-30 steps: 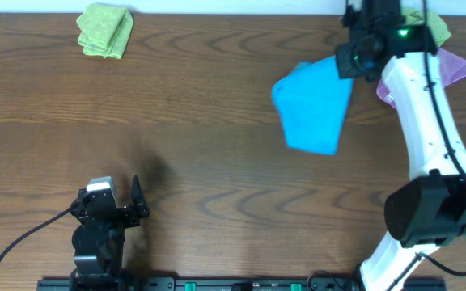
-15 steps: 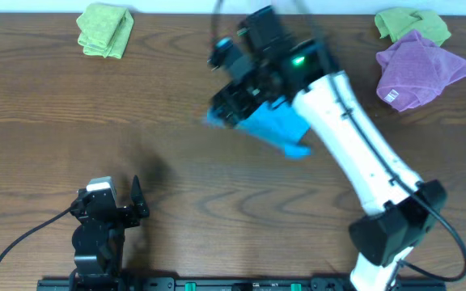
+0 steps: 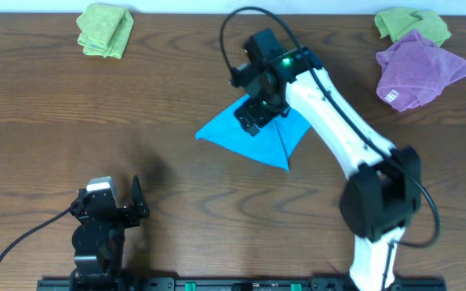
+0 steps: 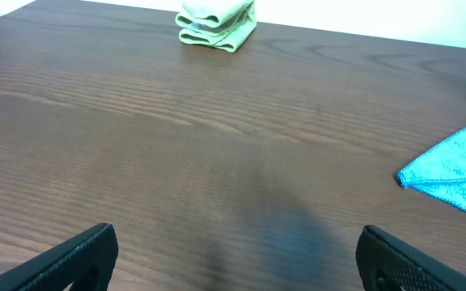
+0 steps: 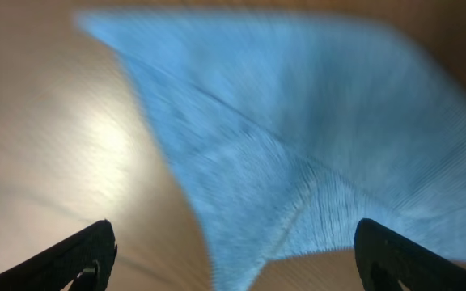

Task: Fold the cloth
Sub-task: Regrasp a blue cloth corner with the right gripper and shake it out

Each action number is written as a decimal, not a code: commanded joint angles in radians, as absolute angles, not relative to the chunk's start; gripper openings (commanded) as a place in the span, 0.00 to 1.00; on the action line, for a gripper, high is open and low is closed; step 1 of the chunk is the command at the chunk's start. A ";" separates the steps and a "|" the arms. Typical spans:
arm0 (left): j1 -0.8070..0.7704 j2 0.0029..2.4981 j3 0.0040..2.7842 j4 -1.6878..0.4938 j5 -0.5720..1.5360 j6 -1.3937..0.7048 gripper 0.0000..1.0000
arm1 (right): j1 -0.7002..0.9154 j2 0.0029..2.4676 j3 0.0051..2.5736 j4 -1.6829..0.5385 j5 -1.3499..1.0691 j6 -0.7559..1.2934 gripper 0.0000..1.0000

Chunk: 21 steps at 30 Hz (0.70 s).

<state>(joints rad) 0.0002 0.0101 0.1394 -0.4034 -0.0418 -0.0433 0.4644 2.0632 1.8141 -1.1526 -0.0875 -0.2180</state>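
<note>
The sky-blue cloth [image 3: 275, 139] lies in the middle of the table as a rough kite shape with a crease down it. My right gripper [image 3: 253, 120] hovers over its far edge, open, with nothing between its fingers. In the right wrist view the cloth [image 5: 298, 137] covers about half the frame, blurred, beyond the open right gripper [image 5: 233, 234]. My left gripper [image 3: 120, 196] rests near the front left, open and empty. In the left wrist view one corner of the cloth [image 4: 459, 170] shows at the right, well beyond the left gripper [image 4: 237, 242].
A folded lime-green cloth [image 3: 105, 30] lies at the back left, also seen as the green cloth [image 4: 217, 20] in the left wrist view. At the back right a purple cloth [image 3: 421, 69] lies against another lime-green cloth [image 3: 411, 23].
My right arm swung the blue cloth from the back right to the table's middle, opened its jaws and let it go. The cloth now lies spread out. The left arm stayed still.
</note>
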 commanded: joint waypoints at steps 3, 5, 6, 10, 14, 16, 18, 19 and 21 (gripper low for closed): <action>0.007 0.004 0.120 -0.407 -0.059 -0.026 0.95 | 0.340 2.122 1.784 -1.135 -0.067 -0.171 0.83; 0.007 0.004 0.120 -0.407 -0.059 -0.026 0.95 | 0.308 2.132 1.784 -1.133 -0.067 -0.173 0.74; 0.007 0.004 0.120 -0.407 -0.059 -0.026 0.95 | 0.291 2.141 1.784 -1.134 -0.067 -0.173 0.74; 0.007 0.004 0.120 -0.407 -0.059 -0.026 0.95 | 0.247 2.155 1.778 -1.127 -0.067 -0.173 0.75; 0.007 0.004 0.120 -0.407 -0.059 -0.026 0.95 | 0.221 2.162 1.778 -1.061 -0.091 -0.173 0.74; 0.007 0.004 0.120 -0.407 -0.059 -0.026 0.95 | 0.221 2.167 1.777 -1.019 -0.102 -0.173 0.70; 0.007 0.004 0.120 -0.407 -0.059 -0.026 0.95 | 0.223 2.178 1.777 -0.989 -0.102 -0.174 0.68; 0.007 0.004 0.120 -0.407 -0.059 -0.026 0.95 | 0.223 2.189 1.777 -0.979 -0.102 -0.174 0.68; 0.007 0.004 0.120 -0.407 -0.059 -0.026 0.95 | 0.223 2.210 1.777 -0.970 -0.102 -0.173 0.66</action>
